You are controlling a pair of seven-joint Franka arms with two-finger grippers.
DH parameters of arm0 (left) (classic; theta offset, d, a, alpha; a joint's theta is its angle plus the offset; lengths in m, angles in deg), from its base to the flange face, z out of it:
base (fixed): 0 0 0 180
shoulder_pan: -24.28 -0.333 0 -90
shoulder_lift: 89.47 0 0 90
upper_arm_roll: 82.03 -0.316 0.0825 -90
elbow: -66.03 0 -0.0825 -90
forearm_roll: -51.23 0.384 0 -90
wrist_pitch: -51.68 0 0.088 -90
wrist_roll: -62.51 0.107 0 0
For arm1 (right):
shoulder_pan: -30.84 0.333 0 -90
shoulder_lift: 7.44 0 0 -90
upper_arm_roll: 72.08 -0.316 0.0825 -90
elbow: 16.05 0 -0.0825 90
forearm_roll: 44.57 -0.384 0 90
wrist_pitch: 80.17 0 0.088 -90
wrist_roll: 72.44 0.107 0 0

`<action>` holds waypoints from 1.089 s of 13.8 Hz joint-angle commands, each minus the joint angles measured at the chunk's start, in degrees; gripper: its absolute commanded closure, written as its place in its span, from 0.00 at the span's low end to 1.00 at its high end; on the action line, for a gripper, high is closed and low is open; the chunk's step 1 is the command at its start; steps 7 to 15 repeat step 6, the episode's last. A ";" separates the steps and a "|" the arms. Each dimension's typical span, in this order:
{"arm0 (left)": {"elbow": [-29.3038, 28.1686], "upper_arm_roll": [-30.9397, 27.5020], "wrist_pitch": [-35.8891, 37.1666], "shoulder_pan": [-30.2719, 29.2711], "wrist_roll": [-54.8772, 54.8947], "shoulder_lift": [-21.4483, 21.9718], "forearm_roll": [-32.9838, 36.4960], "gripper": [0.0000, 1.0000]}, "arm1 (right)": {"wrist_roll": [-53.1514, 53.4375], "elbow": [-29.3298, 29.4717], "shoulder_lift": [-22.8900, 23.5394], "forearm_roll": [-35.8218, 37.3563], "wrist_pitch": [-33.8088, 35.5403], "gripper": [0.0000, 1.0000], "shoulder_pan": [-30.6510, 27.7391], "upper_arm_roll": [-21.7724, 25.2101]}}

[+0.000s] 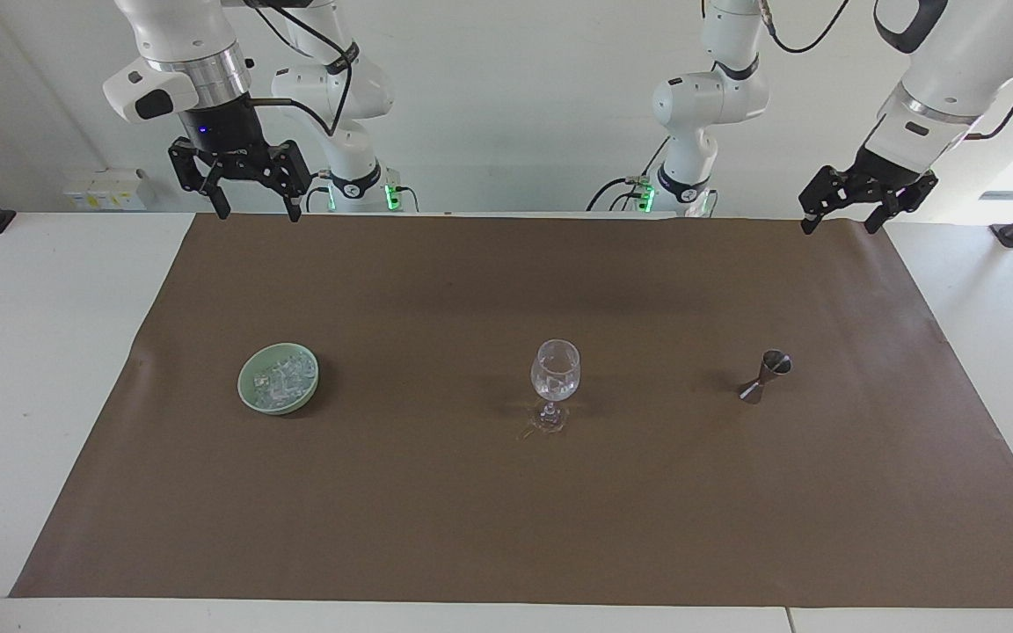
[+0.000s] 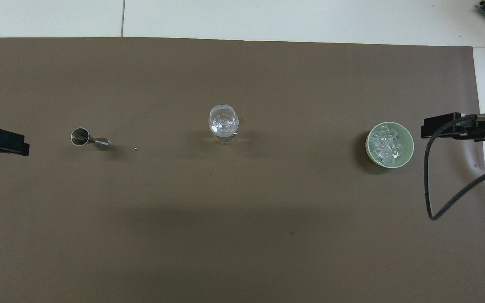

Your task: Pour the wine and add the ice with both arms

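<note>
A clear wine glass (image 1: 555,369) (image 2: 223,118) stands upright mid-mat with glinting clear contents in its bowl; the wine itself I cannot make out. Toward the right arm's end sits a pale green bowl (image 1: 244,387) (image 2: 368,145) holding several chunks of ice (image 1: 282,376) (image 2: 387,143). A small metal jigger (image 1: 766,376) (image 2: 86,138) stands toward the left arm's end. My right gripper (image 1: 258,211) (image 2: 440,125) hangs open and empty over the mat's right end. My left gripper (image 1: 839,227) (image 2: 2,141) hangs open and empty over the mat's left end.
A brown mat (image 1: 506,510) covers most of the white table (image 1: 49,352). A black cable (image 2: 430,189) loops down from the right arm beside the bowl. Tiny specks lie on the mat between jigger and glass.
</note>
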 commanded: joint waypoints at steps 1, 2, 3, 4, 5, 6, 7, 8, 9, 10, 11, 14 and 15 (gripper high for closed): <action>-1.44 -0.21 0.51 0.09 0.42 1.52 0.89 0.00 | -1.09 -1.82 -1.41 -1.48 -0.74 0.00 -1.11 -0.27; -1.44 -0.21 0.51 0.09 0.42 1.52 0.89 0.00 | -1.09 -1.82 -1.41 -1.48 -0.74 0.00 -1.38 -0.18; -1.44 -0.21 0.42 0.09 0.42 1.52 0.89 0.00 | -1.09 -1.82 -1.41 -1.48 -1.00 0.00 -1.38 -0.27; -1.44 -0.21 0.42 0.09 0.42 1.52 0.89 0.00 | -1.26 -1.82 -1.41 -1.48 -1.01 0.00 -1.38 -0.27; -1.44 -0.21 0.51 0.09 0.42 1.52 0.89 0.00 | -1.35 -1.82 -1.41 -1.48 -1.01 0.00 -1.38 -0.27; -1.44 -0.21 0.42 0.09 0.42 1.52 0.89 0.00 | -1.61 -1.82 -1.50 -1.48 -0.92 0.00 -1.38 -0.27; -1.44 -0.21 0.42 0.09 0.42 1.52 0.89 0.00 | -1.61 -1.82 -1.50 -1.48 -0.92 0.00 -1.38 -0.27; -1.44 -0.21 0.42 0.09 0.42 1.52 0.89 0.00 | -1.61 -1.82 -1.50 -1.48 -0.92 0.00 -1.38 -0.27; -1.44 -0.21 0.42 0.09 0.42 1.52 0.89 0.00 | -1.61 -1.82 -1.50 -1.48 -0.92 0.00 -1.38 -0.27; -1.44 -0.21 0.42 0.09 0.42 1.52 0.89 0.00 | -1.61 -1.82 -1.50 -1.48 -0.92 0.00 -1.38 -0.27; -1.44 -0.21 0.42 0.09 0.42 1.52 0.89 0.00 | -1.61 -1.82 -1.50 -1.48 -0.92 0.00 -1.38 -0.27; -1.44 -0.21 0.42 0.09 0.42 1.52 0.89 0.00 | -1.61 -1.82 -1.50 -1.48 -0.92 0.00 -1.38 -0.27; -1.44 -0.21 0.42 0.09 0.42 1.52 0.89 0.00 | -1.61 -1.82 -1.50 -1.48 -0.92 0.00 -1.38 -0.27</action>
